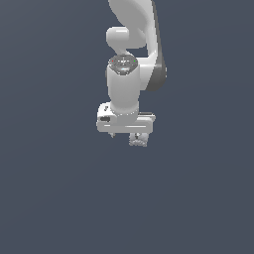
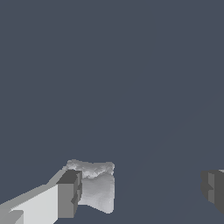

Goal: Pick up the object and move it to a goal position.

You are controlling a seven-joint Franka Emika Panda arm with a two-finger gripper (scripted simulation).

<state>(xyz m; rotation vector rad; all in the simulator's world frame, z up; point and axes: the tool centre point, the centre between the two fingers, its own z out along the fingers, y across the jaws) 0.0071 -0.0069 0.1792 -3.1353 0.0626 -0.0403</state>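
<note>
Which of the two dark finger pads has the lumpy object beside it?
The pad on the white finger; the pale mottled lump sits against it.

In the exterior view the arm (image 1: 130, 64) comes down from the top edge, with the gripper (image 1: 130, 135) at its lower end. The object (image 1: 138, 140) sits just under the gripper body, toward the exterior view's right. In the wrist view the object (image 2: 97, 186) lies against one finger (image 2: 70, 193), well apart from the other finger (image 2: 213, 189), with open space between.
</note>
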